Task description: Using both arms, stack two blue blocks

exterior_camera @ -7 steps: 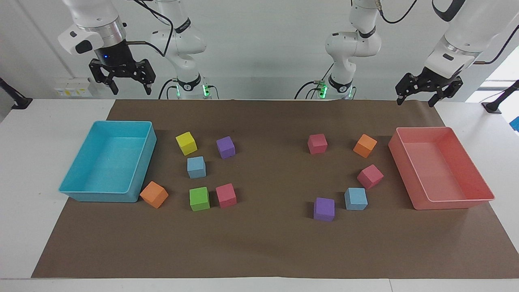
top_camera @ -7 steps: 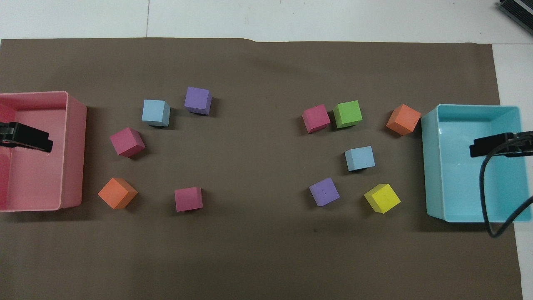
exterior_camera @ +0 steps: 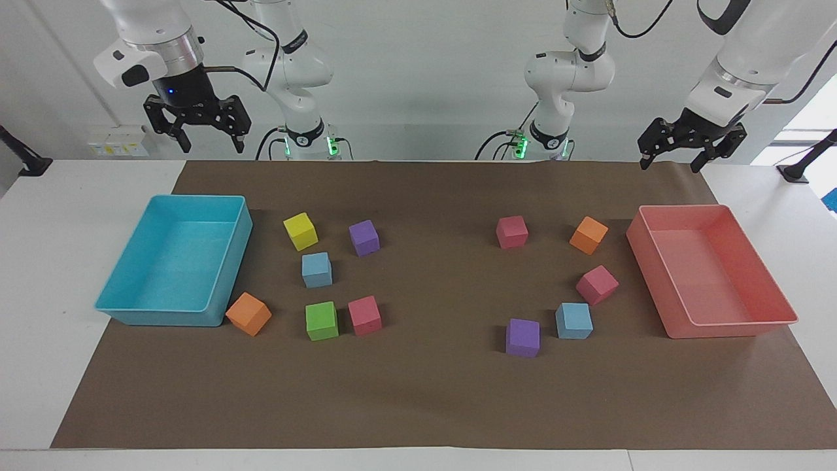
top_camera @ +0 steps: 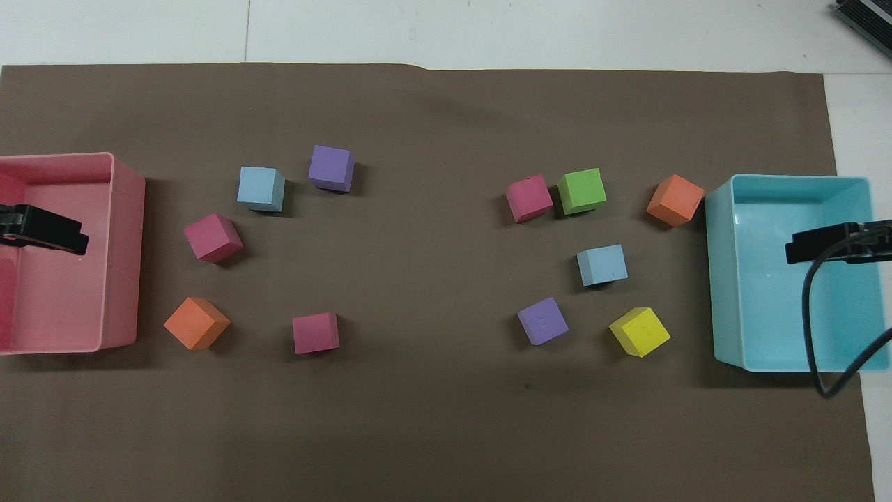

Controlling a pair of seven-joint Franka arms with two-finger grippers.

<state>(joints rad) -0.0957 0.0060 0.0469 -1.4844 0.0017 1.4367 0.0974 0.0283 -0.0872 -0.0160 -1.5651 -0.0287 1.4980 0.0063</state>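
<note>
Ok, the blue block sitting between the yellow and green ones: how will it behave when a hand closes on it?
The blue block looks like matte foam, so it is probably light and may give slightly under the fingers. Its flat faces and square edges suggest it will slide rather than roll if nudged. The yellow block and green block stand apart from it, so a grasp should likely clear them.

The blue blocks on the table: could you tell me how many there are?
2. One blue block lies among the cubes beside the turquoise tray; the other blue block sits beside a purple cube.
</note>
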